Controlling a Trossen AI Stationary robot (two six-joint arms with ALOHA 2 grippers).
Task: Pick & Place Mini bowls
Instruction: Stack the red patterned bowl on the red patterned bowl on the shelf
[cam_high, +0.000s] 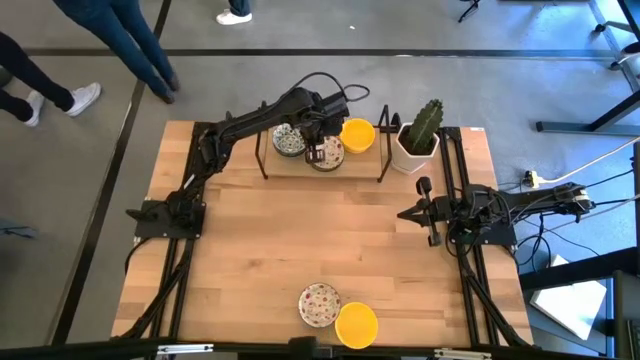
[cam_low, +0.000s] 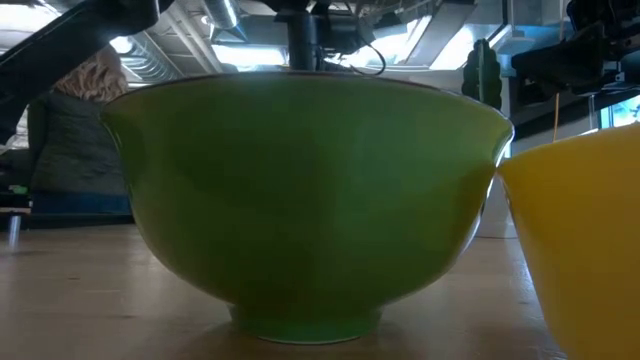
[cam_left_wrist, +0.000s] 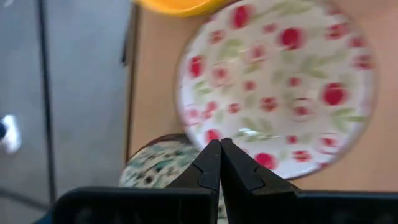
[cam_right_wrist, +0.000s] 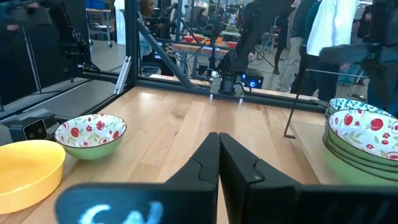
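Wooden desk (cam_high: 300, 230), both arms mounted at its sides. At far edge, between two dark rack posts: stack of red-speckled bowls (cam_high: 327, 153), stack of green-blue patterned bowls (cam_high: 288, 140) just beside it, stack of yellow bowls (cam_high: 357, 134) on the other side. White pot with cactus (cam_high: 416, 140) beyond the right post, not part of the job. At near edge: single red-speckled bowl (cam_high: 319, 304) touching or just beside single yellow bowl (cam_high: 356, 325).

Left end effector (cam_high: 318, 143) over the red-speckled stack, close to top bowl's rim near the patterned stack. Fingers (cam_left_wrist: 211, 165) pressed together, tips meeting; nothing seen pinched between them, rim contact unclear. Right end effector (cam_high: 424, 213) parked well above right side of desk, well apart from all bowls, fingers (cam_right_wrist: 214, 162) pressed together, empty.

Handling, judged: small glazed bowls, stiff, light, likely ceramic so chip-prone if dropped or knocked against rack posts. Glaze looks slick, so flat pinch on curved wall liable to slip. Best hold: rim, one finger inside, one outside, on side clear of neighbouring stack. Nested stack, so lift straight up to avoid dragging the bowl below. Set down gently beside the near-edge pair.
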